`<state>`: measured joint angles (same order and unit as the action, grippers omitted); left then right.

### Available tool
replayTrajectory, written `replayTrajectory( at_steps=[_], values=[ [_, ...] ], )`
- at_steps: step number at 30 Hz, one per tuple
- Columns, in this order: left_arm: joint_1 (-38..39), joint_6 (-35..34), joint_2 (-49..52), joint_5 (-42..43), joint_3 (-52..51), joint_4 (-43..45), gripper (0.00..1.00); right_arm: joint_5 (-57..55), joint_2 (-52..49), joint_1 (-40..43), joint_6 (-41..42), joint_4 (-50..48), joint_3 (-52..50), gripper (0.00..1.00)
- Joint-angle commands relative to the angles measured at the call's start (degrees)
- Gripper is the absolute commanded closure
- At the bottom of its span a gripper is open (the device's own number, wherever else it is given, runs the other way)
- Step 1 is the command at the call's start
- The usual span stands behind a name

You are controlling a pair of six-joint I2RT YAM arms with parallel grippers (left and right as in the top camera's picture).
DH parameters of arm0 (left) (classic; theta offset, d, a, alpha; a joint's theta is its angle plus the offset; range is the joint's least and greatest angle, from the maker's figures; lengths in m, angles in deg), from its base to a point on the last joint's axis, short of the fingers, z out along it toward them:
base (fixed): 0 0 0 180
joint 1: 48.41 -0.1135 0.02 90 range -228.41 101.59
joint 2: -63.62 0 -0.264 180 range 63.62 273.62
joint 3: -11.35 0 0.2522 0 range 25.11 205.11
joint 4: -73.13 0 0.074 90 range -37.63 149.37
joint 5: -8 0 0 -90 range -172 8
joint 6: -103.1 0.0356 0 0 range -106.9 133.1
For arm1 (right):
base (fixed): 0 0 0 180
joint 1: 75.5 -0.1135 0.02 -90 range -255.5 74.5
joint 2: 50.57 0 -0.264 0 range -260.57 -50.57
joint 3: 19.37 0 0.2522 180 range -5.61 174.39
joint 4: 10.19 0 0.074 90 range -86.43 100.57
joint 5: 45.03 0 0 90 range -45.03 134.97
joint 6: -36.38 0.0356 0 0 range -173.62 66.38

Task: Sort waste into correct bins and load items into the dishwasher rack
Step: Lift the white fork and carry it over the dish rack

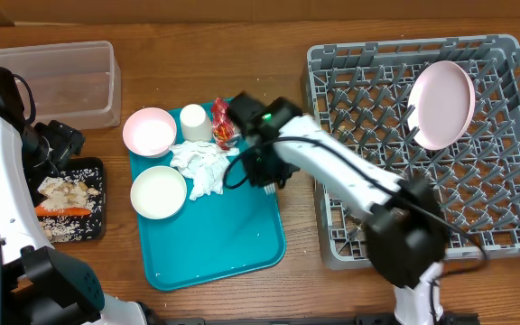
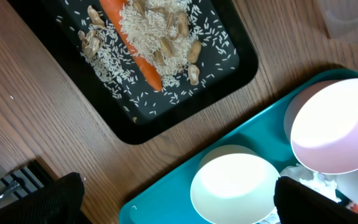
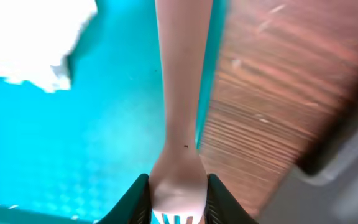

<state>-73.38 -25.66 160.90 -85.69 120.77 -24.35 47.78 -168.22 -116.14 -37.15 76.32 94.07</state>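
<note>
Jaws of the right gripper [image 3: 178, 198] clamp the cream plastic fork [image 3: 182, 106] above the teal rectangular tray [image 3: 92, 149] edge; left gripper [image 2: 179, 202] jaws stand wide apart, empty.

Your wooden table [image 1: 197, 36] fills the overhead view from edge to edge. It is mid-brown, with the grain running from 9 o'clock to 3 o'clock. The light comes evenly from above, so shadows on the wood are soft and stay close to whatever casts them. From the left wrist you see the same surface close up, with fine dark streaks in the grain. From the right wrist, the wood towards 2 o'clock looks reddish and blurred.
</note>
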Motion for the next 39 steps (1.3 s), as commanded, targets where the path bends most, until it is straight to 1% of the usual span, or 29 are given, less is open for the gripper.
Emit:
replayTrajectory(
  at_steps=[1, 5, 7, 12, 18, 22, 29, 30, 31, 32, 39],
  values=[
    [-0.1, 0.4, -1.4, -0.6, 0.8, 0.0, 0.00, 0.3, 8.2, 2.7, -0.3, 0.2, 1.7, 0.96],
    [-0.1, 0.4, -1.4, -0.6, 0.8, 0.0, 0.00, -0.6, 12.3, 7.1, -0.8, 0.5, 1.7, 0.96],
    [-0.1, 0.5, -1.4, -0.6, 0.8, 0.0, 0.00, -0.6, 13.4, 10.1, -2.4, 0.7, 1.7, 0.96],
    [-0.1, 0.5, -1.4, -0.6, 0.8, 0.0, 0.00, -0.6, 13.6, 17.4, -8.1, 0.2, 1.6, 0.96],
    [-0.1, 0.4, -1.4, -0.6, 0.8, 0.0, 0.00, 0.6, 13.4, 25.2, -13.1, -4.0, 1.5, 0.96],
    [-0.1, 0.4, -1.4, -0.6, 0.8, 0.0, 0.00, 3.8, 12.2, 26.9, -16.5, -6.5, 1.5, 0.96],
    [-0.1, 0.4, -1.4, -0.6, 0.8, 0.0, 0.00, 4.3, 8.4, 26.7, -16.5, -11.4, -0.4, 0.95],
    [-0.1, 0.4, -1.4, -0.6, 0.8, 0.0, 0.00, 4.8, 7.5, 26.7, -16.5, -11.8, -0.4, 0.92],
    [-0.1, 0.4, -1.4, -0.6, 0.8, 0.0, 0.00, 4.9, 6.8, 26.7, -16.4, -12.1, -0.4, 0.85],
    [-0.1, 0.5, -1.4, -0.6, 0.8, 0.0, 0.00, 4.8, 6.1, 26.7, -16.3, -12.3, -0.4, 0.80],
    [-0.1, 0.4, -1.4, -0.6, 0.8, 0.0, 0.00, 4.8, 3.0, 26.7, -15.9, -12.6, -0.4, 0.65]
  ],
)
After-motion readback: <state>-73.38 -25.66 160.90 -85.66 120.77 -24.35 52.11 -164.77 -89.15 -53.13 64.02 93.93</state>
